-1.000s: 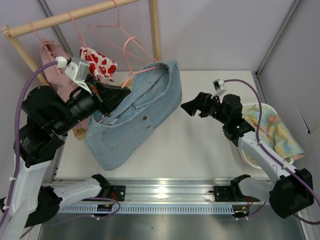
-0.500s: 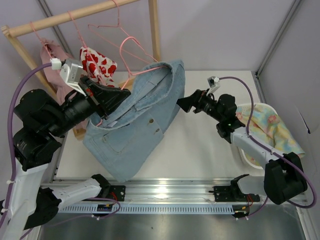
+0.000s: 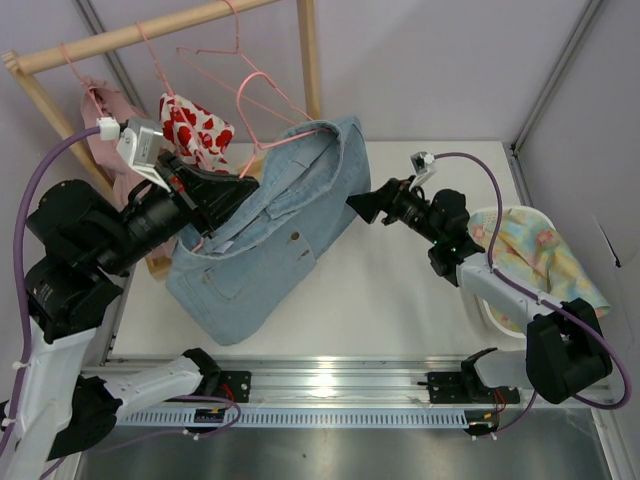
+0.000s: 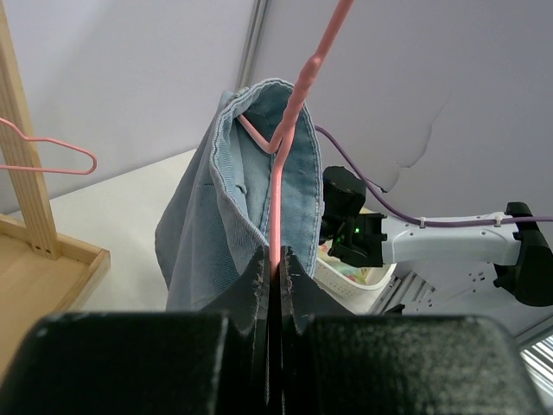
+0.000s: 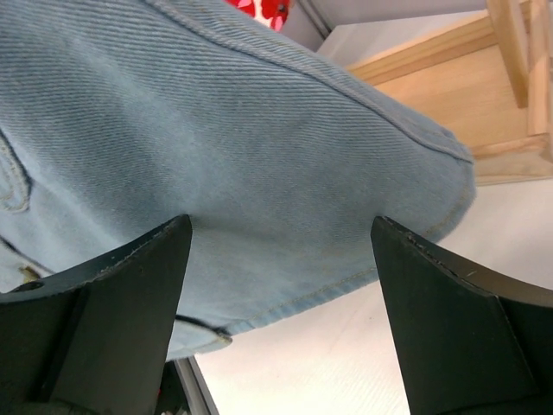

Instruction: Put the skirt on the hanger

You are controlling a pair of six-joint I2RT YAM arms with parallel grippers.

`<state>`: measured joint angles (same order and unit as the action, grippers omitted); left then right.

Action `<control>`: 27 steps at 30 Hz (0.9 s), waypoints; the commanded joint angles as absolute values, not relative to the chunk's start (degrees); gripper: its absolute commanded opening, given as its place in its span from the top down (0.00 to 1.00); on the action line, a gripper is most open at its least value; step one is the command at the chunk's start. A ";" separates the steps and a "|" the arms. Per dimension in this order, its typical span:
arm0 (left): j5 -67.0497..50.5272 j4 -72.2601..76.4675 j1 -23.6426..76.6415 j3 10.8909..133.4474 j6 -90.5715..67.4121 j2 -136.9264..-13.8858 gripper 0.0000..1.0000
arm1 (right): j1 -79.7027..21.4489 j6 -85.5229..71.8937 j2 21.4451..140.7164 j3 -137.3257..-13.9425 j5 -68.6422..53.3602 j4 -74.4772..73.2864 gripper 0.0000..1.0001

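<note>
The light blue denim skirt (image 3: 270, 235) hangs off a pink wire hanger (image 3: 262, 112) and droops to the table. My left gripper (image 3: 240, 190) is shut on the hanger's wire (image 4: 278, 199), which runs up through the skirt's waistband (image 4: 259, 164) in the left wrist view. My right gripper (image 3: 362, 207) is open and empty, just right of the skirt's edge. In the right wrist view the skirt's denim (image 5: 233, 147) fills the space ahead of the spread fingers (image 5: 112, 303).
A light wooden rack (image 3: 150, 30) stands at the back left with other pink hangers (image 3: 200, 55), a pale pink dress (image 3: 105, 115) and a white garment with red hearts (image 3: 197, 127). A white basket (image 3: 495, 305) with pastel cloth sits at the right.
My right gripper has moved left toward the skirt's edge. My left gripper has shifted the hanger slightly, and the skirt has swung.
</note>
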<state>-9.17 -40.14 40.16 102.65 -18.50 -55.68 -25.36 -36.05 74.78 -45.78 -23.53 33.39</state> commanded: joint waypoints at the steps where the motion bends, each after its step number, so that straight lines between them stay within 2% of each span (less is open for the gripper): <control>1: -8.00 -34.01 40.34 105.55 -18.63 -54.49 1.00 | -25.66 -36.30 74.97 -45.62 -19.00 34.20 0.09; 4: -7.30 -33.84 40.25 105.91 -18.89 -54.23 1.00 | -25.23 -37.52 74.27 -43.86 -17.14 33.13 0.07; 7: -6.77 -33.49 40.34 106.26 -18.72 -54.14 1.00 | -24.70 -40.16 74.62 -40.61 -18.89 39.45 0.04; 15: -4.13 -34.37 40.25 109.77 -18.54 -54.58 1.00 | -25.75 -39.81 77.87 -42.10 -20.74 43.41 0.01; 18: -3.87 -33.66 40.25 109.07 -18.98 -54.05 1.00 | -25.66 -41.74 79.01 -41.40 -22.23 48.32 0.01; 22: -3.78 -32.26 40.25 106.96 -19.60 -53.17 1.00 | -26.01 -45.61 80.77 -39.55 -22.59 62.62 0.02; 27: -3.96 -31.64 40.25 107.05 -20.30 -53.09 1.00 | -26.19 -47.46 84.37 -42.44 -23.38 67.50 0.04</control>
<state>-4.43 -39.90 40.16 106.30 -18.76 -53.56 -25.78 -45.58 82.52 -39.99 -22.55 58.13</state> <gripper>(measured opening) 0.055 0.965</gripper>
